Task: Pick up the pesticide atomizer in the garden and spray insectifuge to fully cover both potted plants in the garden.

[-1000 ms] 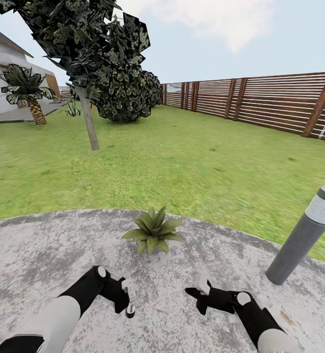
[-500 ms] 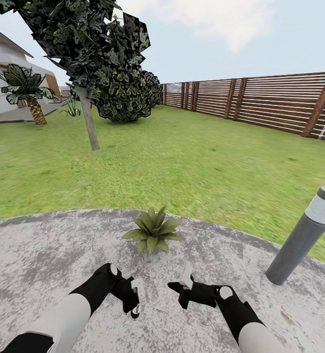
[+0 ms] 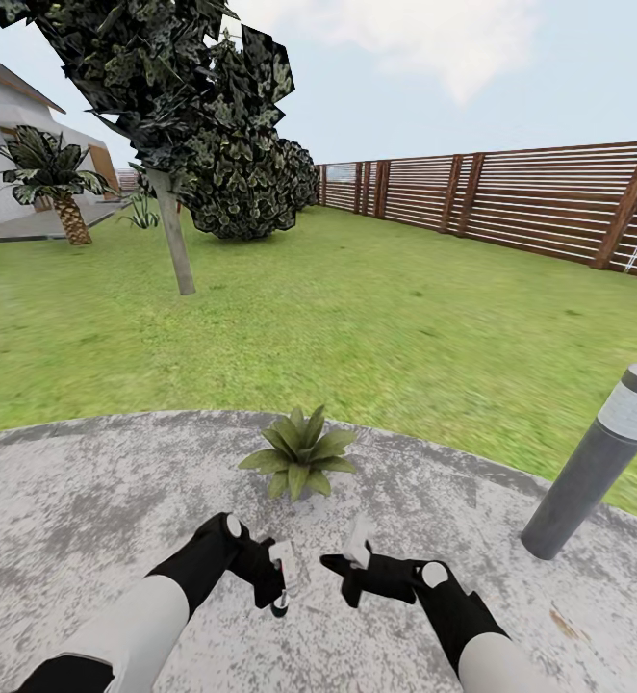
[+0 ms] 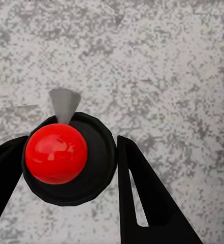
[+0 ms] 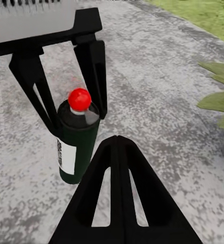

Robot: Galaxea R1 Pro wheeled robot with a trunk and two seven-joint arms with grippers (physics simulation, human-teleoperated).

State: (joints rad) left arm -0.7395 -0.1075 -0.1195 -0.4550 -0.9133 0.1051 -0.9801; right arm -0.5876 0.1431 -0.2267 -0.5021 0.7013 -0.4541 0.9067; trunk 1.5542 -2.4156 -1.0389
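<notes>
Our left gripper [image 3: 282,577] has its two black fingers [image 4: 142,198] closed on either side of the pesticide atomizer [image 5: 77,147], a dark bottle with a pale label, a red ball at its top and a small grey nozzle. In the right wrist view we see the bottle hanging upright between those fingers above the grey paved patio [image 3: 88,500], its lower end clear of the stone. Our right gripper [image 3: 354,556] sits just beside the left one, its fingers [image 5: 117,203] pressed together with nothing between them, their tip pointing towards the bottle. Just ahead of both grippers, near the patio's far edge, stands one potted plant [image 3: 300,454], a low rosette of pointed green leaves. To the right a grey bollard light [image 3: 598,462] leans up from the patio's edge. Beyond lies the lawn [image 3: 376,327], a dark-leaved tree [image 3: 179,106], a palm [image 3: 54,178] by a white house, and a slatted brown fence [image 3: 511,197].
</notes>
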